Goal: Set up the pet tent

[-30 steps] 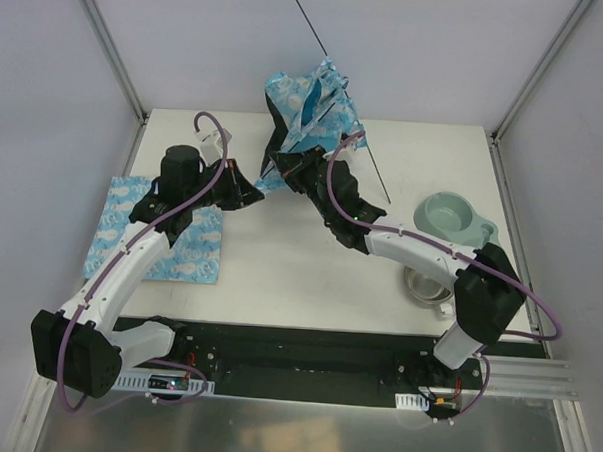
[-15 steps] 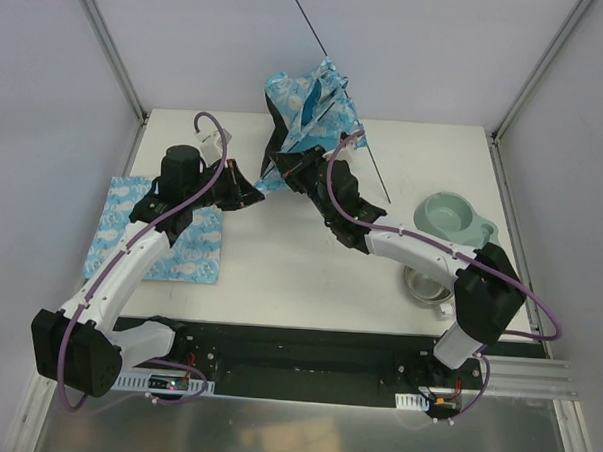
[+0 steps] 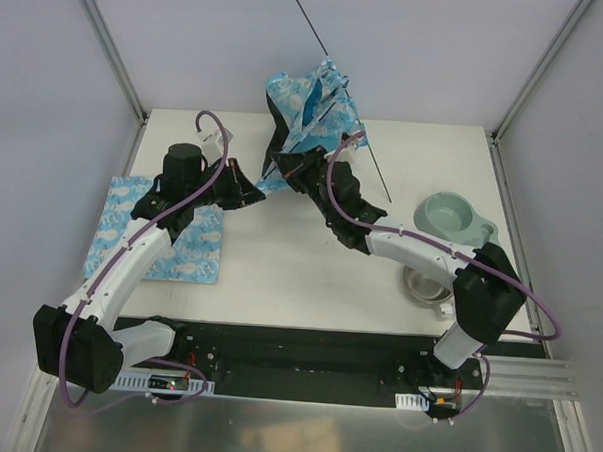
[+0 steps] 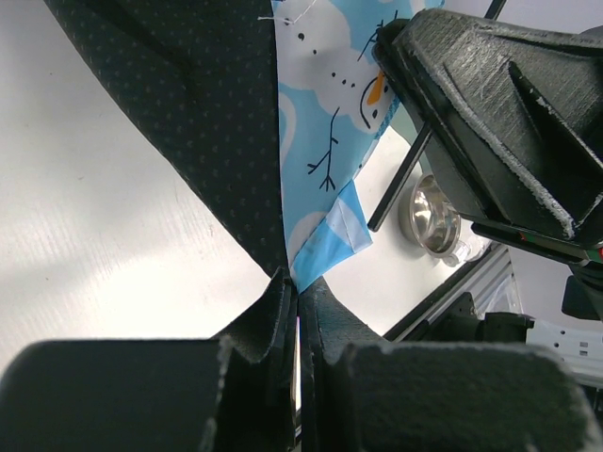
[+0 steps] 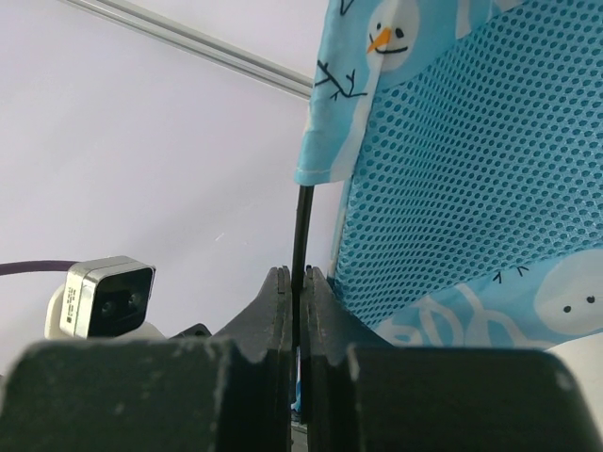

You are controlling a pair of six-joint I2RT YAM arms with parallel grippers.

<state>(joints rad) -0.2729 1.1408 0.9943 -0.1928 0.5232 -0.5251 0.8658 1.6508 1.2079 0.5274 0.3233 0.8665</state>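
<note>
Furthest left, a flat blue mat (image 3: pixel 161 235) lies under the left arm, well back from the left gripper (image 3: pixel 251 191). That gripper reaches toward the far middle of the table (image 3: pixel 279 275), and its fingers are pressed together on the lowest corner of the pet tent (image 3: pixel 308 111), pinching the point where the dark dotted cloth and the snowman-printed blue cloth meet. The tent rises as a crumpled, half-raised heap just beyond and to the right of that grip. Just beside the left gripper on its right is the right gripper (image 3: pixel 284 168), the two almost touching. It sits at the tent's near foot, clamped on a thin black pole (image 5: pixel 301 226) that runs straight up from between its fingers into a blue sleeve, with blue mesh hanging just to the right of it. A long pole (image 3: pixel 303 16) slants through the tent, and its upper end is cut off by the top of the overhead view. From above, both grippers cover the tent's lower edge, and I cannot make out a doorway in the folds. Well to the right of the right gripper sits a green bowl (image 3: pixel 450 217), and nearer the bases a steel bowl (image 3: pixel 427 289) is partly hidden under the right arm.
</note>
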